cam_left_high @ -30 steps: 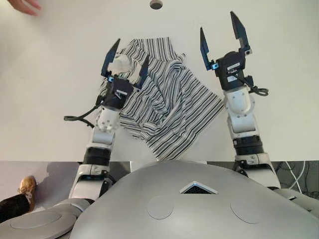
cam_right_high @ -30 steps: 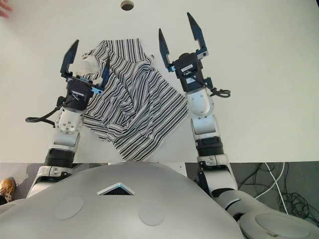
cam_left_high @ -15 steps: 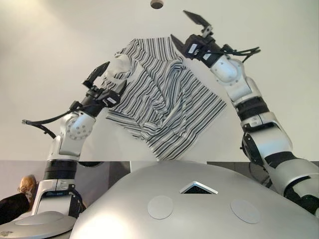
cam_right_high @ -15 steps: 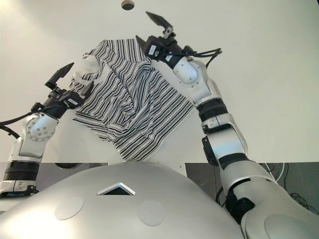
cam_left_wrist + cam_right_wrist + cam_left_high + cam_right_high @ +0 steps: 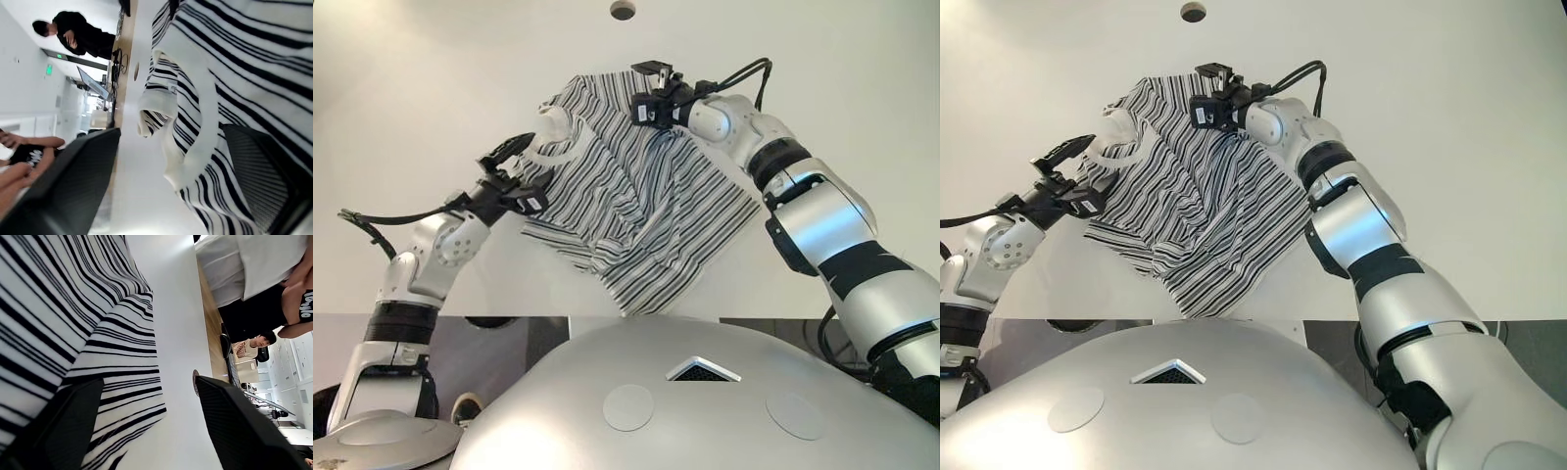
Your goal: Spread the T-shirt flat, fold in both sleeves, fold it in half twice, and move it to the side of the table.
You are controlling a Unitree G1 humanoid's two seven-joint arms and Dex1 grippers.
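The black-and-white striped T-shirt (image 5: 636,196) lies crumpled in the middle of the white table (image 5: 842,98), its white collar (image 5: 563,147) turned up at the far left. My left gripper (image 5: 516,166) is at the shirt's left edge beside the collar. It is open, and in the left wrist view the collar band (image 5: 195,122) runs between its dark fingers (image 5: 73,181). My right gripper (image 5: 643,98) is low over the shirt's far edge, partly open. The right wrist view has the striped hem (image 5: 112,357) lying between its fingers (image 5: 244,431).
A round hole (image 5: 623,10) sits in the table beyond the shirt. Bare tabletop spreads to the left (image 5: 401,117) and to the right of the shirt. The table's near edge (image 5: 783,315) runs just below the shirt's lowest corner.
Both arms have swung down to the shirt. The right gripper moved left to the shirt's far edge, and the left tilted toward the collar. The shirt barely shifted.
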